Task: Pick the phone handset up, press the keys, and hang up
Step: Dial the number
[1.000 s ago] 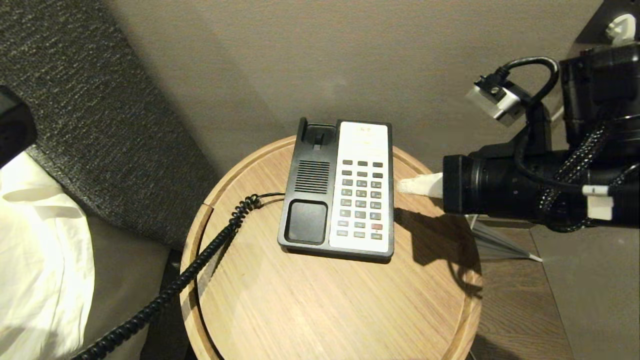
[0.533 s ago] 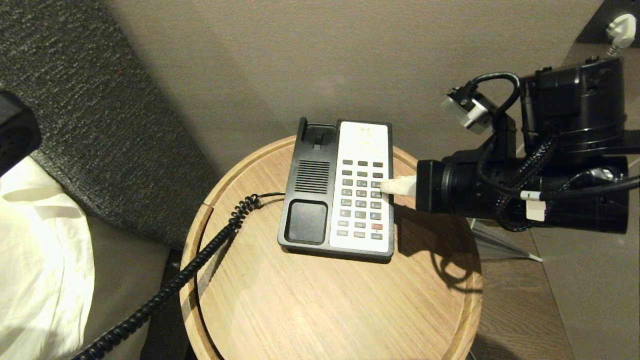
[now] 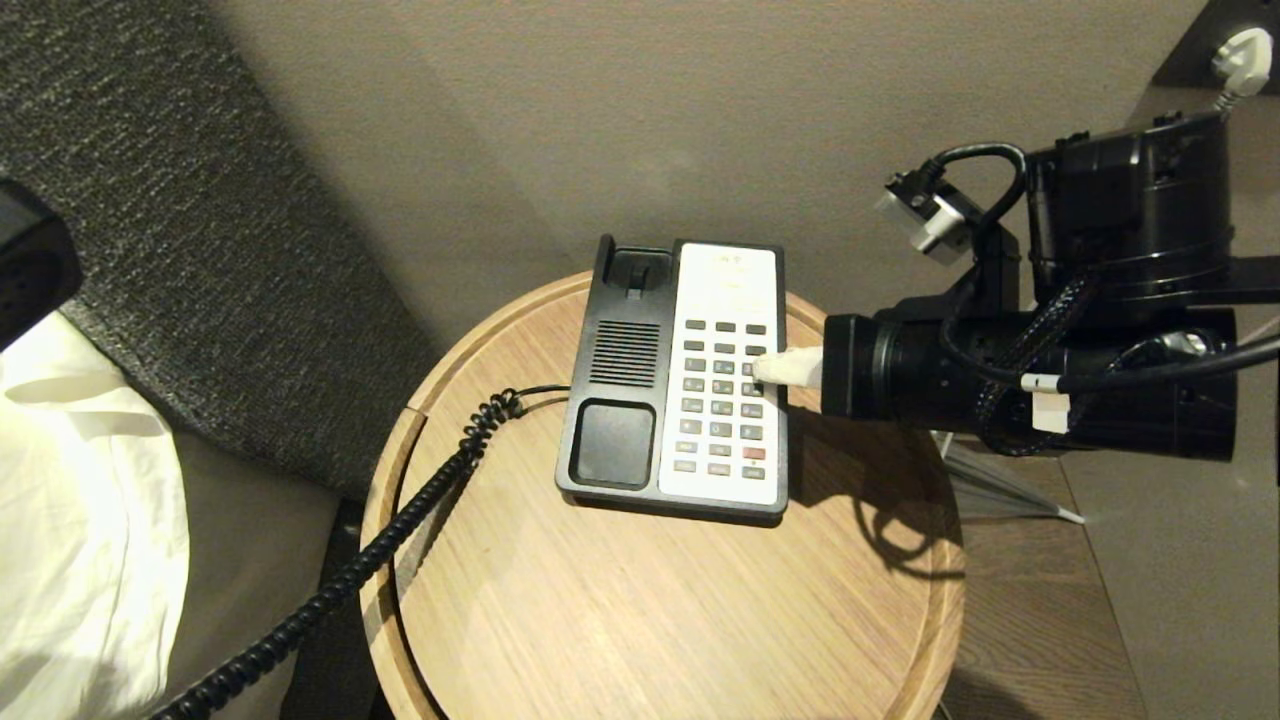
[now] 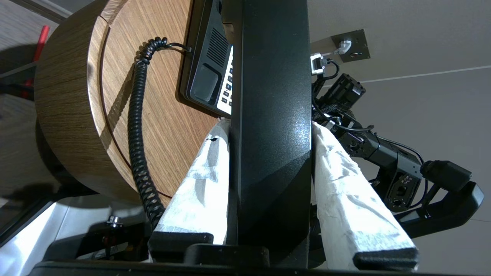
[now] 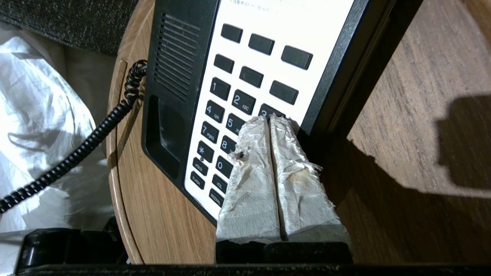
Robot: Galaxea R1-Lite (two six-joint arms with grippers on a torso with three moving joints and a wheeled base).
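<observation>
A round wooden side table (image 3: 640, 620) with a raised rim is seen at lower centre. A plain beige wall (image 3: 620, 110) fills the top. Dark grey upholstery (image 3: 180, 230) and white bedding (image 3: 80, 520) lie at left; wood flooring (image 3: 1040, 620) shows at lower right.

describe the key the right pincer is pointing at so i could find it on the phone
On the round wooden table sits a black phone base with a cream keypad panel. The shut right pincer has its tips at the top row of numbered keys, at the 3 key. It is the rightmost there, beside the 2, nearest the panel's black edge.
</observation>
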